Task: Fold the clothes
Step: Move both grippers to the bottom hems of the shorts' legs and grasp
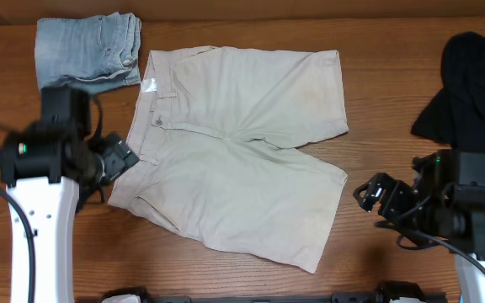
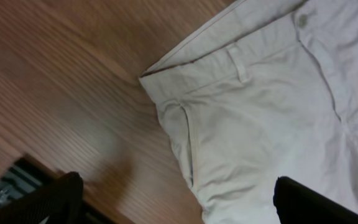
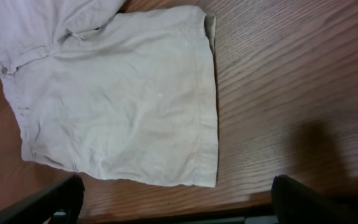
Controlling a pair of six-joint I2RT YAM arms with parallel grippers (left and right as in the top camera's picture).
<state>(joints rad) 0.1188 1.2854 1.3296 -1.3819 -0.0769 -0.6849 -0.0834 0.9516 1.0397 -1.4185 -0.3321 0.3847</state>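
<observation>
The pale beige shorts [image 1: 238, 143] lie spread flat in the middle of the wooden table, waistband to the left, legs to the right. Folded light-blue denim shorts [image 1: 88, 52] sit at the back left. A black garment [image 1: 470, 88] lies bunched at the right edge. My left gripper [image 1: 123, 160] is open and empty, just off the waistband's near corner [image 2: 166, 93]; one finger hangs over the cloth, the other over bare wood [image 2: 174, 205]. My right gripper [image 1: 367, 195] is open and empty, right of the near leg's hem [image 3: 207, 112], above the table [image 3: 174, 202].
The wooden table [image 1: 377, 109] shows bare wood between the beige shorts and the black garment. The table's front edge runs along the bottom of the right wrist view [image 3: 229, 211]. Both arm bases stand at the front corners.
</observation>
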